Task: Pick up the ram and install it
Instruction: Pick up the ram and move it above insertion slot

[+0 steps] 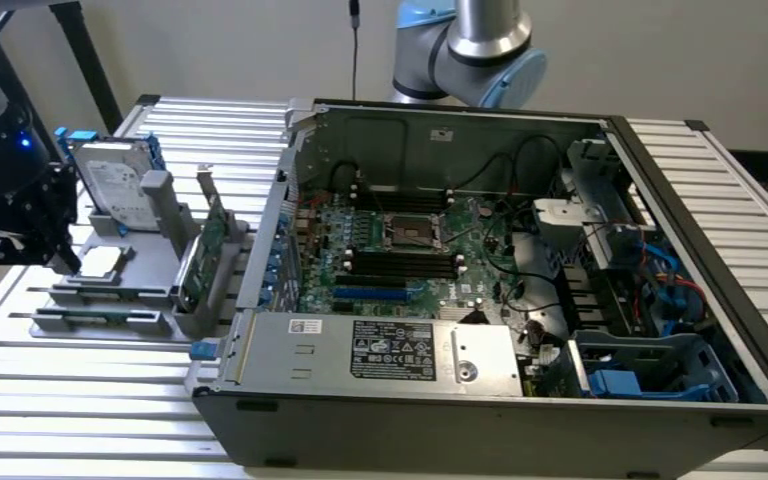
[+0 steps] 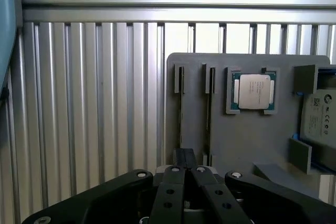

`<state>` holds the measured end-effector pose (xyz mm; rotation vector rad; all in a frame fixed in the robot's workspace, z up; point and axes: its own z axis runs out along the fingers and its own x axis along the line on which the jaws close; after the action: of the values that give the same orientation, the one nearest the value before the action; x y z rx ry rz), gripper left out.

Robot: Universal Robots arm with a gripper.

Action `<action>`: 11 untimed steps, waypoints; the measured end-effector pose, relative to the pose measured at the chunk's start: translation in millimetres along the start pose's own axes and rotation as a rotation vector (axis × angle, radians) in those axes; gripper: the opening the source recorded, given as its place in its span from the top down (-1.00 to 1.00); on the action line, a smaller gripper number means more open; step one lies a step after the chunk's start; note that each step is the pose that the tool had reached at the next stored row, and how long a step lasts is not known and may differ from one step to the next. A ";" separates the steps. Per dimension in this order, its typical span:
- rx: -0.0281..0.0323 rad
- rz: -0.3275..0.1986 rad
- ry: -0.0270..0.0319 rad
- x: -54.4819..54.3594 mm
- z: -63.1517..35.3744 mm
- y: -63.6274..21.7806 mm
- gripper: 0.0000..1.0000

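Currently the black two-finger gripper point(image 2: 185, 155) is clenched, its fingers pressed together with nothing visibly between them. It hangs over the near edge of a flat grey plastic holder tray point(image 2: 247, 145), which lies on a ribbed aluminium table point(image 2: 94, 103). The slim, long, dark circuit-board stick that is the ram point(image 2: 181, 103) stands edge-on in a narrow slot of the tray, directly ahead of the fingertips. Its near end lies just beyond the tips; whether they touch cannot be told. A second stick point(image 2: 210, 103) of the same kind sits in the parallel slot just beside it. Further out on that side are a square silver-lidded processor chip point(image 2: 253, 90) on a green board in its recess, then a silver hard drive point(image 2: 321, 116) with a white label. The open black computer case point(image 1: 491, 420), with its green motherboard point(image 1: 398, 240) exposed, stands well apart from the gripper, toward the exterior view's right.
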<state>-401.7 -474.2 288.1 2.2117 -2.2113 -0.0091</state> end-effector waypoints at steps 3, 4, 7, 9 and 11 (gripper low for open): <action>0.0000 0.000 0.0000 0.0 0.0 0.0 0.79; 0.0000 0.000 0.0000 0.0 0.0 0.0 0.79; 0.0000 0.000 0.0000 0.0 0.0 0.0 0.79; 0.0000 0.000 0.0001 0.0 0.0 0.0 0.79; -0.0003 -0.001 0.0002 0.0 -0.2 0.3 0.79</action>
<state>-402.0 -474.2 288.3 2.2122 -2.2103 -0.0091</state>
